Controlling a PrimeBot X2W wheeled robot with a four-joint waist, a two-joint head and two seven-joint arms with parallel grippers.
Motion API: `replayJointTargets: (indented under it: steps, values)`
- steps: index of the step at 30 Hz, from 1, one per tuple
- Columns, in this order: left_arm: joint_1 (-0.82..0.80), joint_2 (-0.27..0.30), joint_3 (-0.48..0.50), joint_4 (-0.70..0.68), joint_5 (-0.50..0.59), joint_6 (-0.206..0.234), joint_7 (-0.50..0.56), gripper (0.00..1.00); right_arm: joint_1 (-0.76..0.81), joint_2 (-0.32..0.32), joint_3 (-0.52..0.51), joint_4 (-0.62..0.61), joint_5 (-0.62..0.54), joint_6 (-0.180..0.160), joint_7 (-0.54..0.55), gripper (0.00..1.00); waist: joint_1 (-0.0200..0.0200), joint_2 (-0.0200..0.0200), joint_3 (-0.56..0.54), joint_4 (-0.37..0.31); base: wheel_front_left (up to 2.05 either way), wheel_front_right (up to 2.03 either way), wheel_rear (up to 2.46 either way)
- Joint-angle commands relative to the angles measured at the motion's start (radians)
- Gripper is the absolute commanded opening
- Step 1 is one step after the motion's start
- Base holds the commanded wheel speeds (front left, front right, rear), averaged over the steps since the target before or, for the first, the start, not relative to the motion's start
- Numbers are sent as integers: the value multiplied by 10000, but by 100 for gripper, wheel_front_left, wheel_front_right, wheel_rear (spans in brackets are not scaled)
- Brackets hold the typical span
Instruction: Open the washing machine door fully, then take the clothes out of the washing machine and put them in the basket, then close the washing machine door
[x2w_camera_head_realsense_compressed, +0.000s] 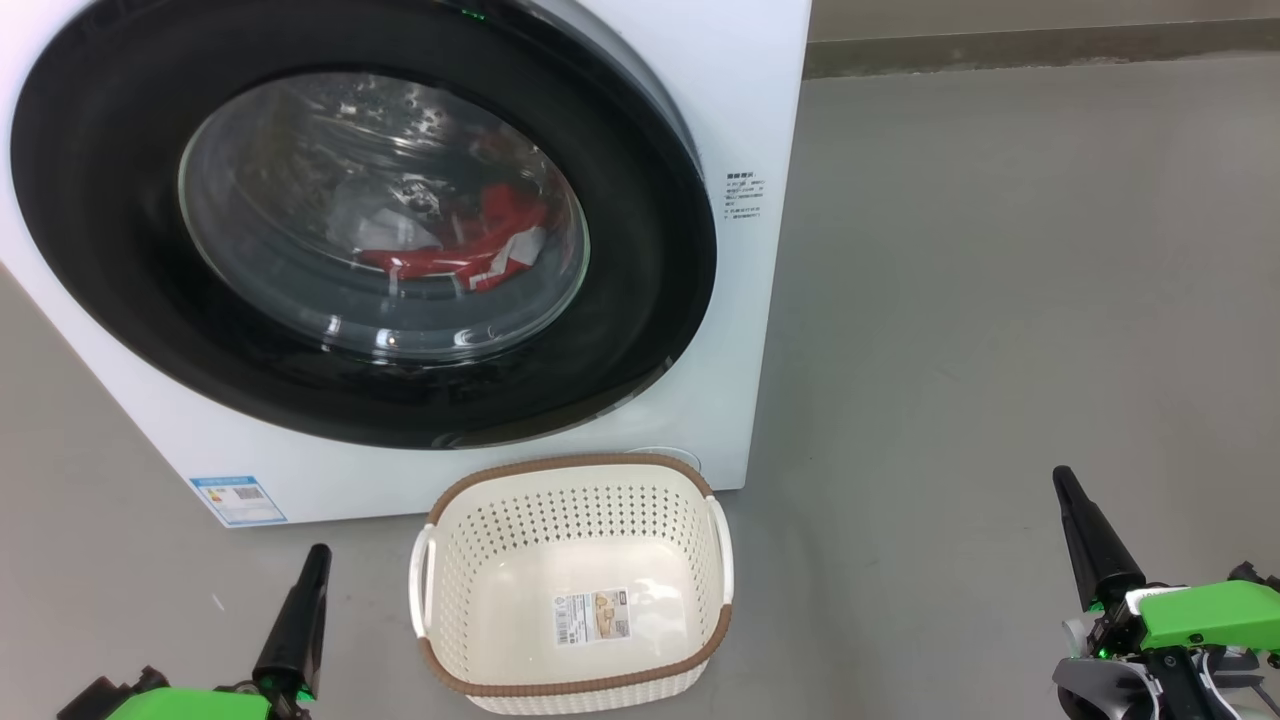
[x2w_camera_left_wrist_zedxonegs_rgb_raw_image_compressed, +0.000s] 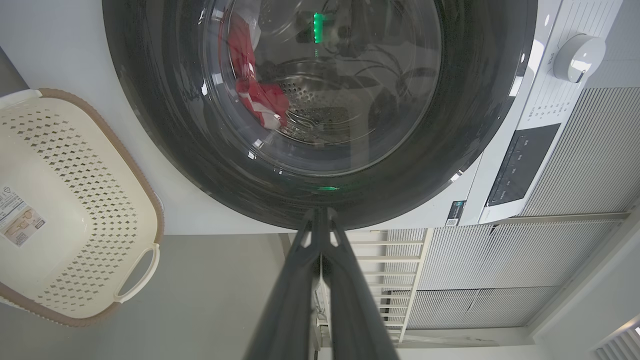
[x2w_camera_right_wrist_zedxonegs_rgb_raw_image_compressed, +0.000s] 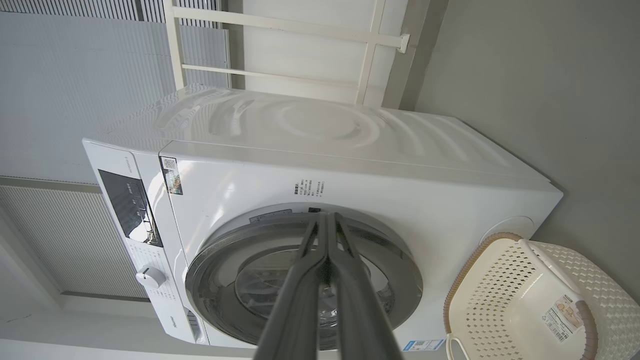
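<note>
glossy black-rimmed round glass door (x2w_camera_head_realsense_compressed: 640, 330) shut, red-white clothes (x2w_camera_head_realsense_compressed: 480, 250) behind | cream perforated plastic basket (x2w_camera_head_realsense_compressed: 570, 463) below, prob for short drop | L gripper (x2w_camera_head_realsense_compressed: 316, 558), R gripper (x2w_camera_head_realsense_compressed: 1064, 484) fingers together, empty

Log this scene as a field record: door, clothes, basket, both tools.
washing machine door: closed
clothes: red and white, inside the washing machine, seen through the door
basket: no clothes in it, on the floor before the machine
left tool: shut, holding nothing
right tool: shut, holding nothing
</note>
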Motion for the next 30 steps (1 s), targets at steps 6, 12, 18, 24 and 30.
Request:
replayJointTargets:
  steps: [6,12,18,24,30]
  values:
    - [-294,110,346,-276,-34,-69,40,0,-431,-100,185,-290,-21,6,56,0,0,0,0,0,0,0,0]
    - [-294,110,346,-276,-34,-69,40,0,-431,-100,185,-290,-21,6,56,0,0,0,0,0,0,0,0]
    - [-294,110,346,-276,-34,-69,40,0,-431,-100,185,-290,-21,6,56,0,0,0,0,0,0,0,0]
    - [119,-73,-44,336,16,4,-5,100,194,123,36,338,0,0,-15,100,0,0,1,0,0,0,0]
    - [275,-86,-96,332,110,1,-140,100,382,181,175,427,-54,0,-153,100,13,0,7,10,0,0,0]
